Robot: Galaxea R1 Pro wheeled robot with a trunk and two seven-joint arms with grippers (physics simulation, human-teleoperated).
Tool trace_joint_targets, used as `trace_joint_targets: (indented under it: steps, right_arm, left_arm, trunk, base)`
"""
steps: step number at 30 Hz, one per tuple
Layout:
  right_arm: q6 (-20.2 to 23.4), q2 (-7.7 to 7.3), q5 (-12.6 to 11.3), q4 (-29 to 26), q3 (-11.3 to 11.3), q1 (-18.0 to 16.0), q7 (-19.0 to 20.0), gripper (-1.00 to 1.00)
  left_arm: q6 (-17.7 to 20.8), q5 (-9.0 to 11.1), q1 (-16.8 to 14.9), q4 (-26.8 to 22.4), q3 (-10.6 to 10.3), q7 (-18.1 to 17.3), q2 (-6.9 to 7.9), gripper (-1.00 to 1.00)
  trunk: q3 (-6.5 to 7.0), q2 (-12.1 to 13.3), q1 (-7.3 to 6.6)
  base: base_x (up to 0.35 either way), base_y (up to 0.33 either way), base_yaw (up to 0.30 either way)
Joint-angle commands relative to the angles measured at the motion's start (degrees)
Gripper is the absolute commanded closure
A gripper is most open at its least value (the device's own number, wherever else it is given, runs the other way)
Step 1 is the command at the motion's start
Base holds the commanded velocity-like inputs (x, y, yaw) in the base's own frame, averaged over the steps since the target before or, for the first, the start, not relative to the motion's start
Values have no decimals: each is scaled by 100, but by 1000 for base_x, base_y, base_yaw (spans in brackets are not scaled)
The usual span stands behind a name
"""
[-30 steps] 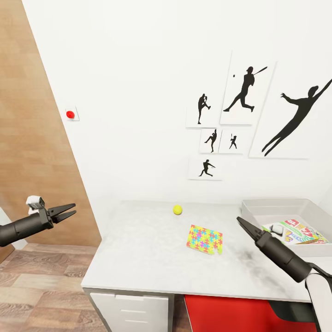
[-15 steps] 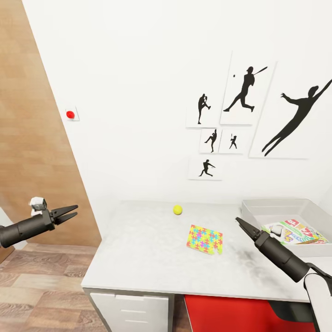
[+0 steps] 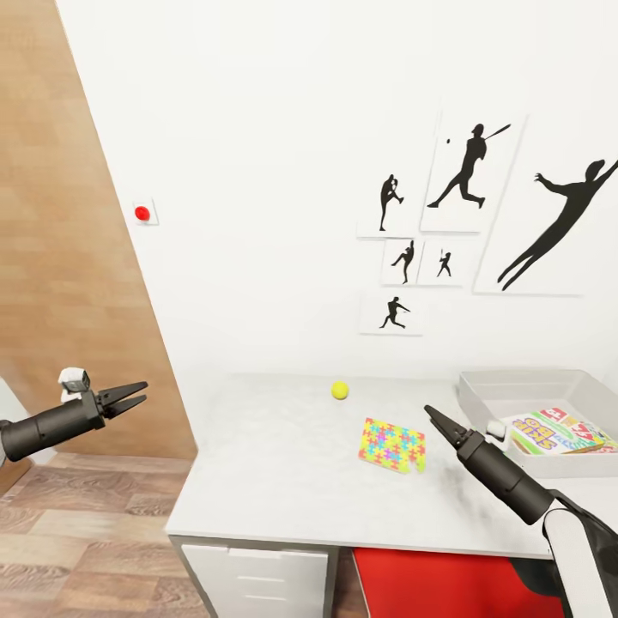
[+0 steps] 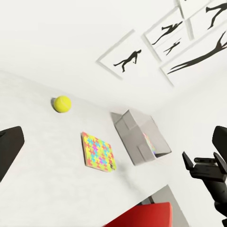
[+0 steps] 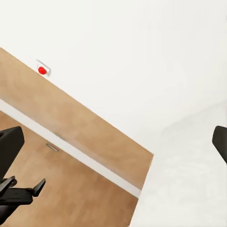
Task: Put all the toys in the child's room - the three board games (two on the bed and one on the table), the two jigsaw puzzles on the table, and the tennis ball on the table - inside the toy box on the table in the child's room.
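On the white table (image 3: 283,481) lie the yellow tennis ball (image 3: 340,390) near the wall and a multicoloured jigsaw puzzle (image 3: 392,445) in front of it. At the table's right end stands the grey toy box (image 3: 524,382) with a cartoon-printed board game (image 3: 558,431) inside. My right gripper (image 3: 429,413) hovers just right of the puzzle; its fingers (image 5: 9,146) stand wide apart, open and empty. My left gripper (image 3: 142,392) hangs open over the floor, left of the table. The left wrist view shows the ball (image 4: 62,103), the puzzle (image 4: 97,152) and the toy box (image 4: 137,137).
A wood-panelled wall (image 3: 51,257) and plank floor (image 3: 77,549) lie left of the table. A red button (image 3: 142,213) and black silhouette pictures (image 3: 468,172) hang on the white wall. White drawers (image 3: 257,575) and a red seat (image 3: 438,584) sit under the table.
The head camera has shifted, sliding the whole scene slightly right. My right gripper has moved left, closer to the puzzle. The left gripper has hardly moved.
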Motion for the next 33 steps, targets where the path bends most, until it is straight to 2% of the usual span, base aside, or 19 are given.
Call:
trace_joint_targets:
  steps: [1, 10, 33]
  right_arm:
    - [30, 2, -15, -2, -3, -6, 6, -100]
    - [10, 7, -24, 0, 11, -6, 5, -100]
    - [0, 7, -16, -1, 3, -6, -28, -100]
  left_arm:
    - [28, 1, -5, 2, 3, -17, 1, -100]
    - [31, 4, -5, 2, 3, -20, 0, -100]
    - [85, 14, -14, 2, 29, -70, 17, -100]
  trunk:
    - [-13, -13, 4]
    - [-13, -13, 4]
    - [-13, -13, 4]
  base:
    - [-3, 158, 0]
    - [-1, 129, 0]
    - [0, 6, 0]
